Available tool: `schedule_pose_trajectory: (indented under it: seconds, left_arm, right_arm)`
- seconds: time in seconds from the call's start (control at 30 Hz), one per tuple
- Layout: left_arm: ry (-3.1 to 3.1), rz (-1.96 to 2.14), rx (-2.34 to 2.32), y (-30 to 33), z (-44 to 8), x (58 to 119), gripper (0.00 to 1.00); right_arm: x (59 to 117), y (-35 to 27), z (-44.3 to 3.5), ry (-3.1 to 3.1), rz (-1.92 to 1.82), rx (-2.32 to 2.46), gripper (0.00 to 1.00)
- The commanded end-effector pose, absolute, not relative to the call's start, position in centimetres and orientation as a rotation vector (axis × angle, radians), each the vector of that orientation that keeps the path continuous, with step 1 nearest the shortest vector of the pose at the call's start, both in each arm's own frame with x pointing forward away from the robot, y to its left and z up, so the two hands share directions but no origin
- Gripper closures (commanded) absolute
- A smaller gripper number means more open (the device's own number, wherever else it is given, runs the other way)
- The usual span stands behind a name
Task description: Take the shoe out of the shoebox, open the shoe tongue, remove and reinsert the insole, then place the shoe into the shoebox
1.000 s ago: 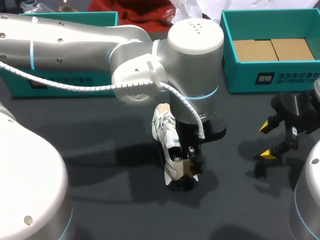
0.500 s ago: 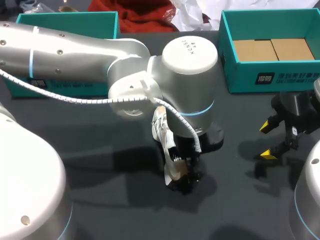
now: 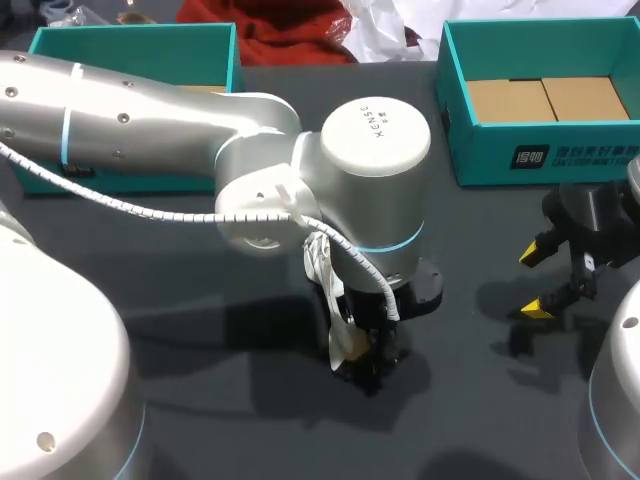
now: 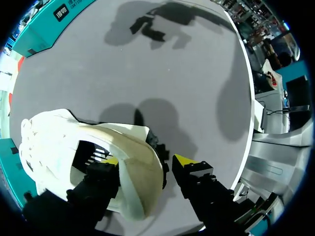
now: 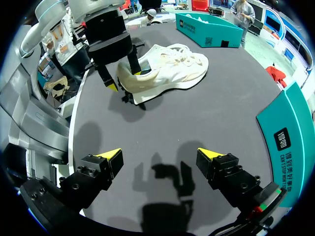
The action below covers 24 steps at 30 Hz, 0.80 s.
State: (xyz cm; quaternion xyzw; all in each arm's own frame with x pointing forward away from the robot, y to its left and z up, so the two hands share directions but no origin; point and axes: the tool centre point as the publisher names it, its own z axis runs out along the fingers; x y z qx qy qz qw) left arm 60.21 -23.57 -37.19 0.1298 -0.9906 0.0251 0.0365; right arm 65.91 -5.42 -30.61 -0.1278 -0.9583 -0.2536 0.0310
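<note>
The dark desk (image 3: 200,400) spreads under both our hands. Our left arm (image 3: 150,110) reaches past the middle and hangs over the shoe. An open shoebox (image 3: 540,160) sits on the desk beyond our right hand (image 5: 160,154), and a second teal box (image 3: 215,60) lies far behind our left hand (image 4: 147,160), back along the arm. The white shoe (image 5: 172,66) stands on its sole on the desk, outside both boxes, right under the left hand. That hand is partly spread and straddles the heel (image 4: 142,187). One finger (image 4: 98,182) is down inside the shoe and the other finger (image 4: 197,177) is just outside the heel, with a thin gap showing, so it grips nothing. Our right hand hovers well apart from the shoe, spread wide and empty.
</note>
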Motion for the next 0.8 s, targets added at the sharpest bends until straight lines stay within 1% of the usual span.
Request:
schedule_pose_trajectory:
  seconds: [0.03, 0.3, 0.4, 0.43, 0.47, 0.53, 0.57, 0.8]
  left_arm:
    - [-3.037, 0.068, 0.401, -24.06, -37.98, 60.32, 0.43]
    - [-3.032, 0.040, 0.411, -24.20, -38.62, 60.45, 0.52]
    - [-3.027, 0.035, 0.413, -24.11, -38.69, 60.51, 0.62]
    - [-3.026, 0.033, 0.414, -24.06, -38.70, 60.53, 0.67]
    - [-3.025, 0.033, 0.414, -23.99, -38.70, 60.54, 0.74]
    - [-3.024, 0.031, 0.415, -23.86, -38.68, 60.54, 0.93]
    - [-3.022, 0.030, 0.415, -23.79, -38.66, 60.53, 1.00]
    - [-3.016, 0.027, 0.410, -23.46, -38.60, 60.43, 1.00]
  right_arm:
    - [65.71, -5.39, -30.61, -2.957, -0.779, -0.396, 0.00]
    - [65.71, -5.39, -30.61, -2.957, -0.779, -0.396, 0.00]
    - [65.71, -5.39, -30.61, -2.957, -0.779, -0.396, 0.00]
    - [65.71, -5.39, -30.61, -2.957, -0.779, -0.396, 0.00]
    - [65.71, -5.39, -30.61, -2.957, -0.779, -0.396, 0.00]
    - [65.71, -5.39, -30.61, -2.957, -0.779, -0.396, 0.00]
    - [65.71, -5.39, -30.61, -2.957, -0.779, -0.396, 0.00]
    - [65.71, -5.39, -30.61, -2.957, -0.779, -0.396, 0.00]
